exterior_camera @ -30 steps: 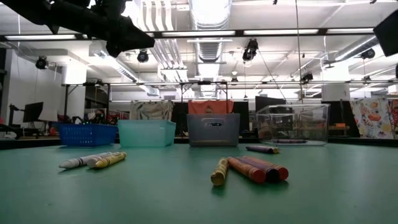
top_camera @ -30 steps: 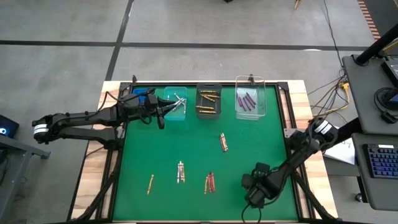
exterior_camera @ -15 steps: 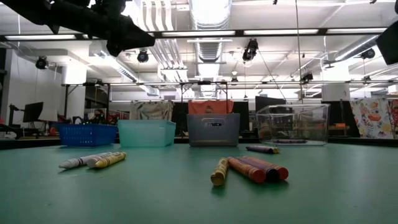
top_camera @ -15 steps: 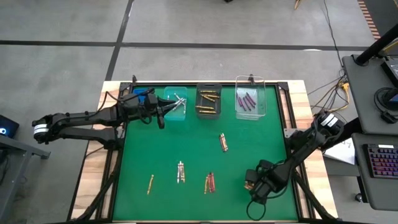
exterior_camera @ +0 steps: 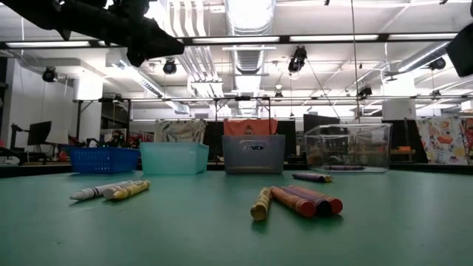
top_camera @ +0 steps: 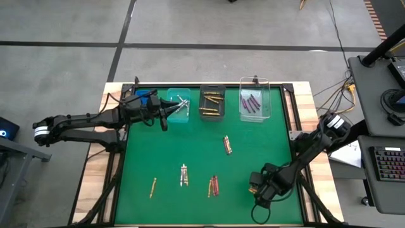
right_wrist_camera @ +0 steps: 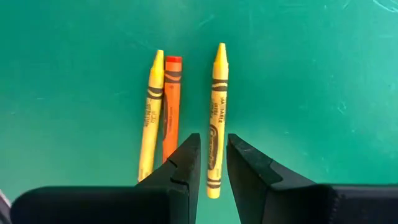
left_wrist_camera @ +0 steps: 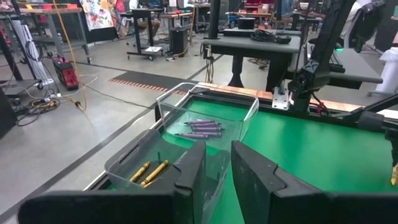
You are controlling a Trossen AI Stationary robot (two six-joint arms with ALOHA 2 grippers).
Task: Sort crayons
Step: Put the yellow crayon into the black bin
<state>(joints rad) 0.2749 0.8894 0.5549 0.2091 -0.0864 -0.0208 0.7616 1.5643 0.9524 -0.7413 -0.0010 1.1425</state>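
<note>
Loose crayons lie flat on the green mat: a group [top_camera: 213, 185] at the near middle, a pair [top_camera: 184, 175], a single [top_camera: 153, 187] and a small bundle further back. My right gripper [top_camera: 258, 190] hangs above the mat at the near right, pointing down, narrowly open and holding nothing. Its wrist view shows two yellow crayons [right_wrist_camera: 215, 118] and an orange one [right_wrist_camera: 170, 106] on the mat beyond the fingertips [right_wrist_camera: 213, 146]. My left gripper [top_camera: 166, 115] waits above the far-left bins, narrowly open [left_wrist_camera: 217, 165] and holding nothing.
Four bins stand in a row at the far edge: a blue basket [top_camera: 144, 100], a teal bin [top_camera: 179, 104] with silver crayons, a grey bin [top_camera: 212, 103] with gold ones and a clear bin [top_camera: 254, 103] with purple ones. Open mat lies between the bins and the loose crayons.
My right gripper has shifted a little toward the table's right edge and turned its wrist, tipping more steeply down, then held still. The crayons have not moved.
</note>
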